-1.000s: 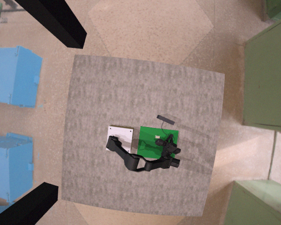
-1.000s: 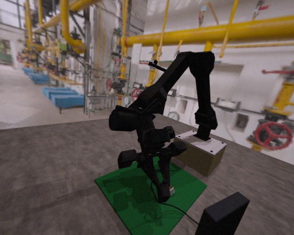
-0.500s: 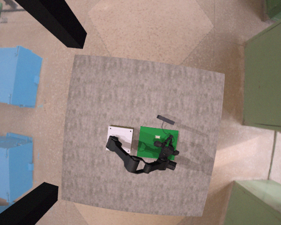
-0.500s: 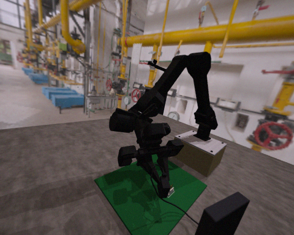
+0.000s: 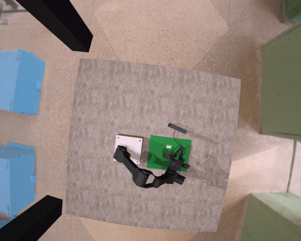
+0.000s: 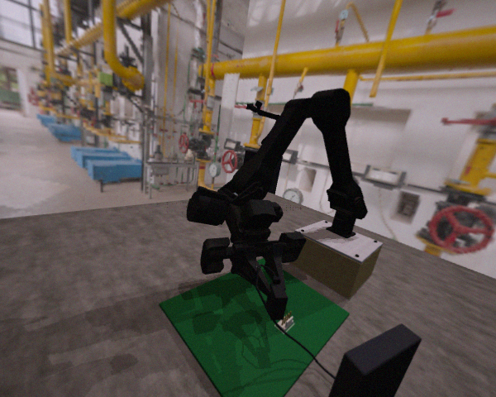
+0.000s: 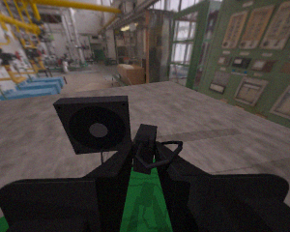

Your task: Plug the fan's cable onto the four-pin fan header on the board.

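Note:
My gripper is shut on the dark plug, which shows between the fingertips in the wrist view. The fingers lean, and the plug is above the green board, off the header. The white four-pin header is empty, its pins bare in the exterior view; the fingertips are to its right in the top view. The black cable loops from the plug to the upright dark fan. The plug's lower end is hard to make out.
The fan stands just beyond the board's edge, on the grey table. The arm's base is on a white-topped box beside the board. The cable crosses over the board's edge near the header.

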Tool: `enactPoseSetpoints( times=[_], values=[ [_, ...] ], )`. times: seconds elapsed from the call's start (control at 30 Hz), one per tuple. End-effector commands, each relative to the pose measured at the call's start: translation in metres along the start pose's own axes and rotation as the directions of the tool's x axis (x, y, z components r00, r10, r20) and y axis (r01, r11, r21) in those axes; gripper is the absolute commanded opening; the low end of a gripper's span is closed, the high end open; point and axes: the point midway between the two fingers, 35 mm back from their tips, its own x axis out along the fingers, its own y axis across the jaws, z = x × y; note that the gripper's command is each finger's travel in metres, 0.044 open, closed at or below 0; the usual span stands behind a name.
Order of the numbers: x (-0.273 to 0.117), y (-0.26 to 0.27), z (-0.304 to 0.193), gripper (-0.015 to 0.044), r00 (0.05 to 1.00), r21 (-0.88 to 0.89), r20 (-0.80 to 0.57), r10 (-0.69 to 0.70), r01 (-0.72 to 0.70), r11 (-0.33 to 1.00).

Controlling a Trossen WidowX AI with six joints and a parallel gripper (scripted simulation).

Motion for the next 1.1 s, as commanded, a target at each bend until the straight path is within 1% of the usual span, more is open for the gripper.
enactPoseSetpoints(
  times=[0.0, 0.13, 0.33, 1.07],
  values=[
    [-0.0055, 0.0028, 0.0017, 0.0000, 0.998, -0.019, 0.055, -0.005, 0.006, 1.000],
    [-0.0088, 0.0043, 0.0026, 0.0000, 0.996, -0.028, 0.085, -0.008, 0.011, 1.000],
    [-0.0083, 0.0030, 0.0062, 0.0000, 0.998, -0.016, 0.062, -0.008, 0.009, 1.000],
    [-0.0093, 0.0040, 0.0086, 0.0000, 0.998, -0.016, 0.064, -0.007, 0.008, 1.000]
  ],
)
